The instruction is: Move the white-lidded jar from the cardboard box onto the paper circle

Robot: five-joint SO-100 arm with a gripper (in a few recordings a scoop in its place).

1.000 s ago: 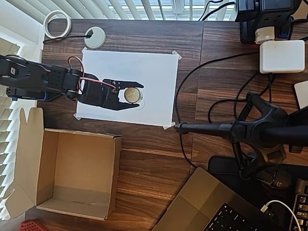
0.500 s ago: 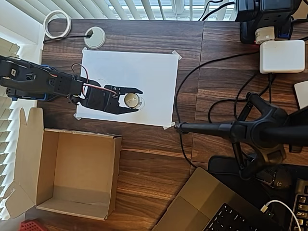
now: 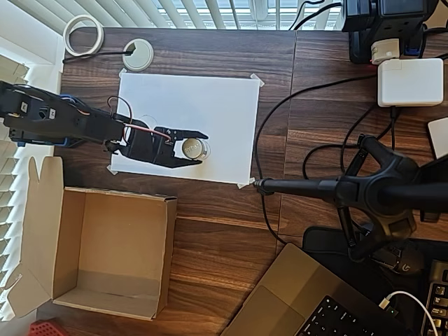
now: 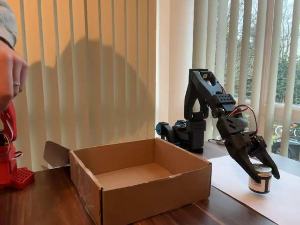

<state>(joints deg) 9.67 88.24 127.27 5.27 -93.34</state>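
Note:
The white-lidded jar [image 3: 191, 148] [image 4: 259, 178] stands upright on the white paper sheet [image 3: 210, 105], near its lower edge in the overhead view. My black gripper [image 3: 197, 148] [image 4: 263, 168] reaches in from the left and is shut on the jar, one finger on each side just under the lid. In the fixed view the jar's base looks level with the paper [image 4: 281, 201]. The small pencil circle is partly hidden under the jar and fingers. The brown cardboard box [image 3: 112, 252] [image 4: 154, 197] sits open and empty.
A tape roll [image 3: 84, 35] and a white grommet [image 3: 138, 54] lie beyond the paper's far left corner. A black stand arm [image 3: 315, 187] and cables [image 3: 280, 112] cross the table right of the paper. A laptop [image 3: 315, 301] is at front right. A person's hand [image 4: 9, 75] shows at the left edge.
The gripper has come down towards the paper with the jar in it, shifting slightly towards the sheet's lower edge. The jar looks smaller from above.

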